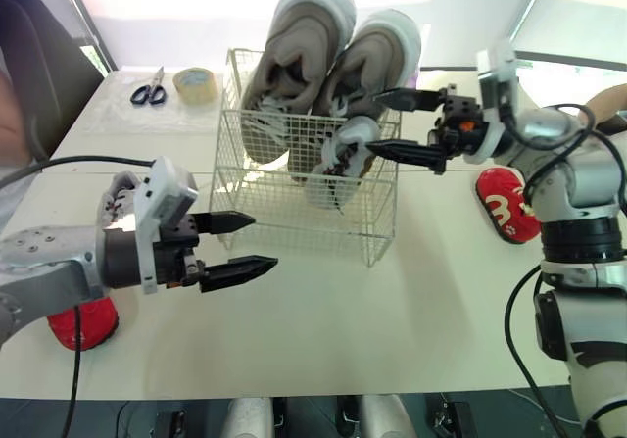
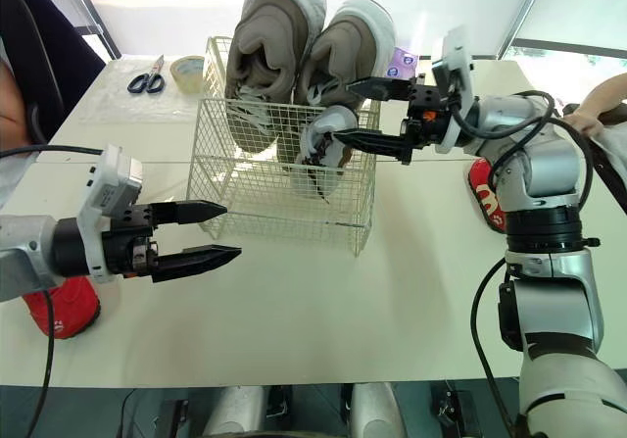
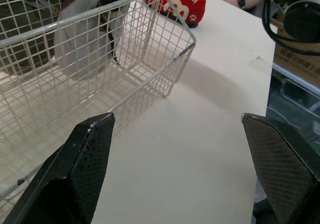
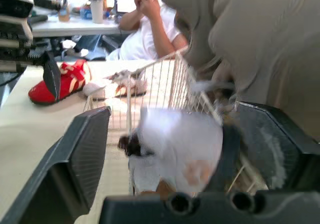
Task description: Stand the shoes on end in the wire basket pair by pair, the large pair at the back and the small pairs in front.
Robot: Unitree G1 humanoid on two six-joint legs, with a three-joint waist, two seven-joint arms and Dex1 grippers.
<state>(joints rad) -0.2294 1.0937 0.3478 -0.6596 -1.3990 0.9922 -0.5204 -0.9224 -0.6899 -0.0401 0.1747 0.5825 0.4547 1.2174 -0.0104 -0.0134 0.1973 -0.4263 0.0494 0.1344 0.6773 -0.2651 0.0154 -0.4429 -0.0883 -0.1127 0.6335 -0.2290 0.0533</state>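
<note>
On the surface point(image 1: 323, 330) we see the wire basket point(image 1: 284, 218): large pair point(image 1: 294, 56) at its back, small shoe point(image 1: 338, 169) in front. The right end effector point(image 1: 372, 121) gapes around that shoe; the left end effector point(image 1: 263, 240) gapes empty before the basket.

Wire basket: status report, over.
Left gripper open, clear of wire basket. Right gripper open astride small white shoe, front. Large pair upright at back. Red shoe on table by right arm.

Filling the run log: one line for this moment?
large pair: back of wire basket | small grey shoe: front, between open right gripper | left gripper: open, empty
</note>
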